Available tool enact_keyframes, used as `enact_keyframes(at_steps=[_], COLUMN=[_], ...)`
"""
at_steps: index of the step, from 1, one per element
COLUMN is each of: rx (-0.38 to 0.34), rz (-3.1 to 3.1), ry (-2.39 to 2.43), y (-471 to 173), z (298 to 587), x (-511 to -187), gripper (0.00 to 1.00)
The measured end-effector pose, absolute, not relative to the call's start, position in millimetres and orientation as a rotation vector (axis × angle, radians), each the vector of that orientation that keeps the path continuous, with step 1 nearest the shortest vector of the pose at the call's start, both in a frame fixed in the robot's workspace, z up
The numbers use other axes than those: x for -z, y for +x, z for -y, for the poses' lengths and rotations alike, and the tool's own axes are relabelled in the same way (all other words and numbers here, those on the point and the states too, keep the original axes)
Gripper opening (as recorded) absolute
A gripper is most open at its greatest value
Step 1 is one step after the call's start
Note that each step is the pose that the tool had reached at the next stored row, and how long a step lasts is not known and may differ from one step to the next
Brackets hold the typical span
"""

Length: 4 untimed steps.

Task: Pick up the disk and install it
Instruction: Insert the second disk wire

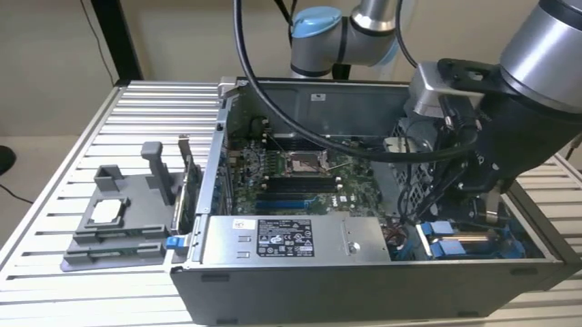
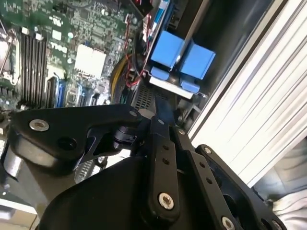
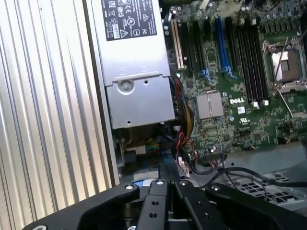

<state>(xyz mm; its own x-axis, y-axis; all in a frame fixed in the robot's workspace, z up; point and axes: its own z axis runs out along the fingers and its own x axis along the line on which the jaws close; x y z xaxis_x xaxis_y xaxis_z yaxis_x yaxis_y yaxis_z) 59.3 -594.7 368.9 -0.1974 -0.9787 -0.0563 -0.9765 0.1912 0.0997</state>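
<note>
Exterior view: gripper point(image 1: 479, 204) down inside the open computer case point(image 1: 364, 286), beside the disk point(image 1: 473, 245) with its blue frame, sitting in the case's corner bay; power supply point(image 1: 291, 238) beside it, motherboard point(image 1: 291, 170) behind. Second wrist view: disk point(image 2: 180, 60) just ahead of the gripper linkage. First wrist view: power supply point(image 3: 134, 72) and motherboard point(image 3: 235, 96) beyond the gripper. Fingers closed.

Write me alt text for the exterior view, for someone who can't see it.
A robot arm reaches into the exterior view's right end of an open computer case, beside a blue-framed disk in the corner bay. A grey box sits beside it, motherboard behind.
</note>
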Motion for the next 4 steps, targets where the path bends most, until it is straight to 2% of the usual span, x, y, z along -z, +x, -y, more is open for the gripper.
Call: enact_keyframes(at_steps=[4], rx=[0.178], rz=[2.41], ry=[1.978], y=[59.3], z=[594.6], x=[-368.9], gripper=[0.0])
